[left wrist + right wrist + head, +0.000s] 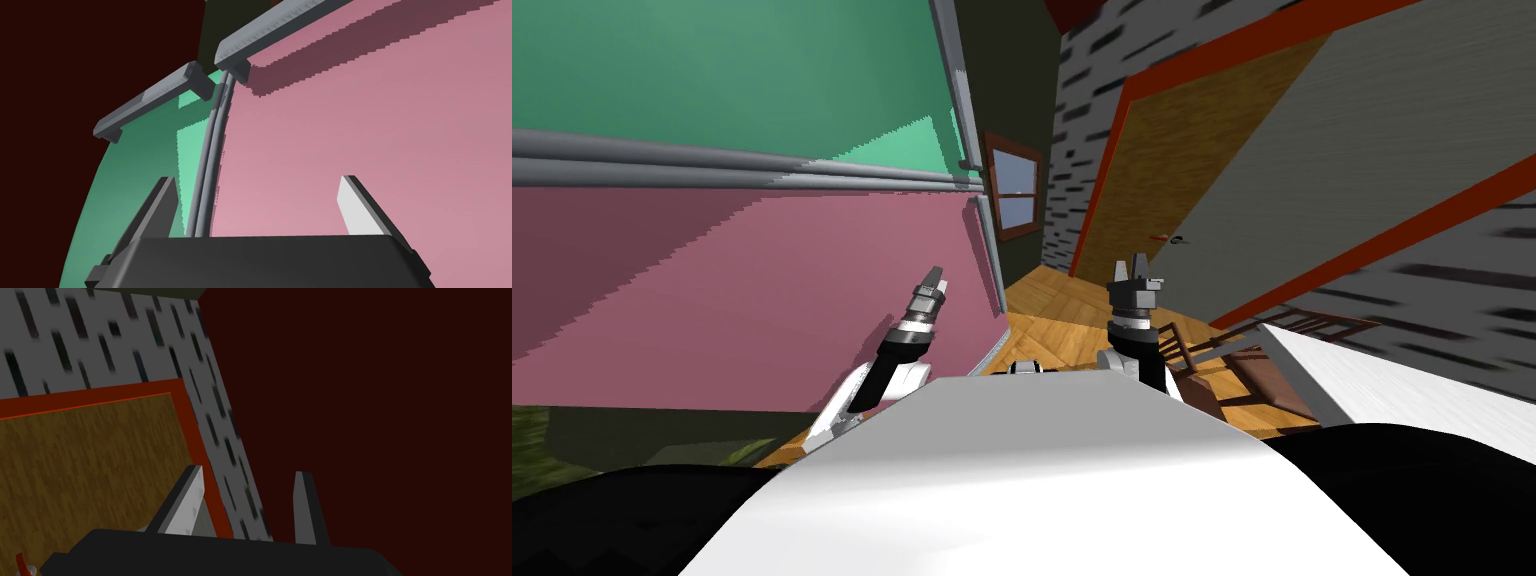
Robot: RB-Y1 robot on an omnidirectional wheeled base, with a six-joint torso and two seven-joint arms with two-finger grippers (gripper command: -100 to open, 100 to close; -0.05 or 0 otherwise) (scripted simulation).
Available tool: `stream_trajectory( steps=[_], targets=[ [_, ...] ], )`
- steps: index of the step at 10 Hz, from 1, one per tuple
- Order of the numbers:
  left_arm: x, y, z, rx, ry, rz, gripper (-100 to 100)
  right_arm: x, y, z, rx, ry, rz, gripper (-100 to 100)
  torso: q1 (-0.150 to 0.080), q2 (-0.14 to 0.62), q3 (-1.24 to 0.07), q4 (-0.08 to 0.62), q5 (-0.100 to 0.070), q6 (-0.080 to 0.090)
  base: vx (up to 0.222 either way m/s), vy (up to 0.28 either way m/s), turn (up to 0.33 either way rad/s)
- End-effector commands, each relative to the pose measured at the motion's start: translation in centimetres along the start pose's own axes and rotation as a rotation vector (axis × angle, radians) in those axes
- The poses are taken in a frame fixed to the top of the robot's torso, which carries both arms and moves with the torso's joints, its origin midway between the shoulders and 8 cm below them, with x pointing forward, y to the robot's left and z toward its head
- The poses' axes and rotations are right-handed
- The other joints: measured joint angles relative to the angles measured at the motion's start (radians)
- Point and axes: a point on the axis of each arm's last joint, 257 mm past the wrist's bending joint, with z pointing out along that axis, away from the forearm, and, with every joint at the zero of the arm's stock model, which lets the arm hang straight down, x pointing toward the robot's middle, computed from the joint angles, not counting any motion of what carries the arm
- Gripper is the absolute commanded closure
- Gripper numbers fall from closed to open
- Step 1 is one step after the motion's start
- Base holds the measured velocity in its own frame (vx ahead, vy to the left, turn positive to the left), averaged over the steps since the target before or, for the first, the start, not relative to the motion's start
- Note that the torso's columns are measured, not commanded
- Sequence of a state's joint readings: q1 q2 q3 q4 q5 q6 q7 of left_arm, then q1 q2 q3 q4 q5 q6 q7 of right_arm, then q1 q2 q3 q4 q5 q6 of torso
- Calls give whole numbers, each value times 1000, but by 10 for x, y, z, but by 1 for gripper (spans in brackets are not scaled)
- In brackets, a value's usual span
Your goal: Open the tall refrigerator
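With your left gripper point(257, 179) spread wide and empty just off the tall refrigerator's flat pink door point(375, 125), steer it to the long grey bar handle point(280, 25) along that door's far edge, straddle the bar squarely, then close.

The left tool point(933, 282) is held out in front, tipped a bit to the right, its two fingers wide apart. The right tool point(1138, 266) points straight ahead, its fingers apart too, with a smaller gap.
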State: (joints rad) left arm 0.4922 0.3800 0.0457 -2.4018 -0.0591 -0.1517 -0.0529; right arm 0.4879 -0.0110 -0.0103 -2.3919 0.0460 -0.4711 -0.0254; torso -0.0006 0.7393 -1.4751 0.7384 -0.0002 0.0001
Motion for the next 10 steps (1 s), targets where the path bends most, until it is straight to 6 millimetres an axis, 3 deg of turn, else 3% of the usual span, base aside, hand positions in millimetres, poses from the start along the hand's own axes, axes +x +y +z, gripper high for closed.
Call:
stream_trajectory(
  steps=[1, 10],
  targets=[
    [-1, 12, 1, -49, 21, 13, -100, 0, 0, 0, 0, 0, 0, 0, 0, -2, -1, 0, 0, 0, 61, -14, -39],
    [-9, 64, -2, -254, 108, 96, -100, 0, 0, 0, 0, 0, 0, 0, 1, 0, 0, 0, 0, 0, 60, -12, -70]
  ],
)
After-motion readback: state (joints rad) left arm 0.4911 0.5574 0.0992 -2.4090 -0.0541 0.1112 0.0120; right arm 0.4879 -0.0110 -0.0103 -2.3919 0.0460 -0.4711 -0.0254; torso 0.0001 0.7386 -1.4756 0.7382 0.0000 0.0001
